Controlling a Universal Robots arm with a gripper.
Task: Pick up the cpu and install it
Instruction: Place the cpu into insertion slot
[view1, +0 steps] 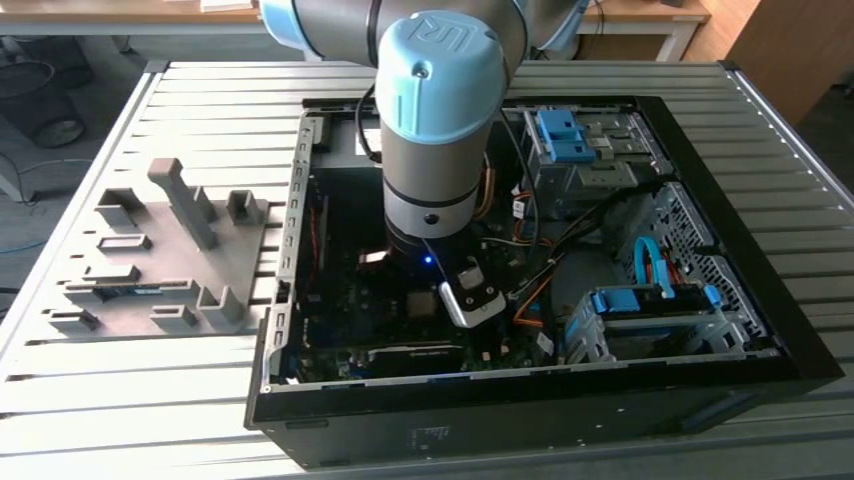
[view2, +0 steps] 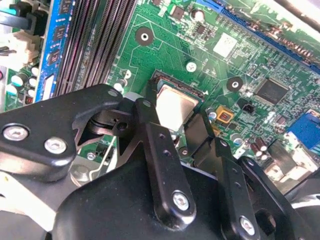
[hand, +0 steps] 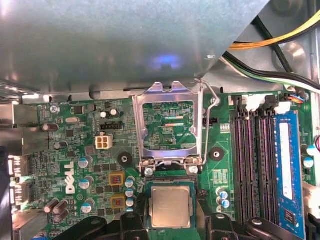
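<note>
The cpu, a small square chip with a silvery top, lies flat in its dark socket on the green motherboard. Beside the socket, the metal retention frame is swung up and open. My gripper hangs directly over the chip. One black finger stands on each side of it, closed on its edges, so it looks gripped. In the second wrist view the cpu shows between the fingertips of the gripper. The arm reaches straight down into the open computer case.
Black memory slots and a blue memory stick run beside the socket. A grey metal box and yellow and black cables lie close by. Blue-latched drive cages fill the case's right. A grey parts fixture sits at the exterior view's left.
</note>
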